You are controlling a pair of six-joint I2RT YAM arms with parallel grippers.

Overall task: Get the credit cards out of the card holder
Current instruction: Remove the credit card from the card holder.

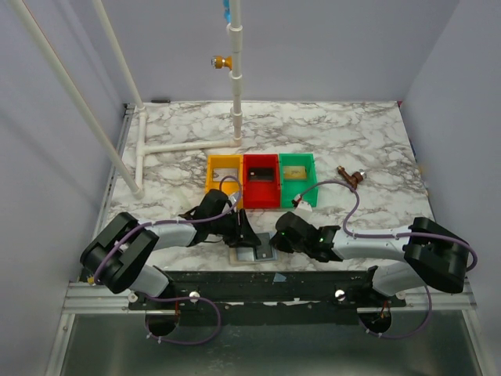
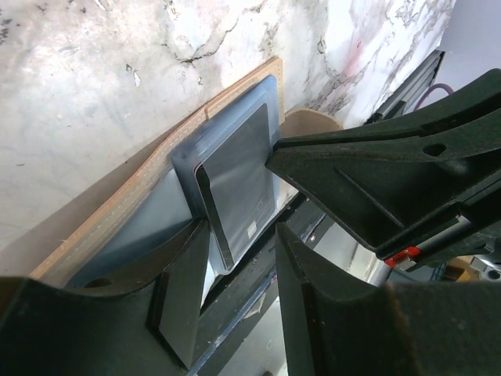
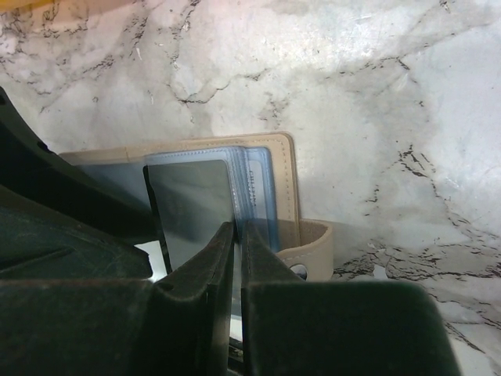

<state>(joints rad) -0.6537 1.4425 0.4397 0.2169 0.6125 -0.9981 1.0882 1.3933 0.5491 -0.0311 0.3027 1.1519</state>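
Pinching the dark card [image 3: 192, 211] by its edge with the right gripper [image 3: 237, 243], jaws narrowed almost to touching, and seemingly partly out of a clear sleeve [image 3: 254, 184] of the card holder [image 1: 252, 252]. Lying open, inside face up, on the marble table [image 1: 352, 141] right at its near edge, between the two arms. Bracing it with the left gripper [image 2: 239, 235], jaws about a third apart and closed on nothing visible, one finger [image 2: 184, 290] down on the grey-blue lining [image 2: 149, 227] just beside the card. Likely to drag the whole holder along on a pull against a clinging sleeve, given so light a brace. Could slide it off the near edge, being so close to it. Might also have sleeve plastic caught in the pinch together with the card; cannot tell from these views. Risks a slip from so shallow a bite on a slick edge. Could knock the left fingers on a careless pull, working so close together.
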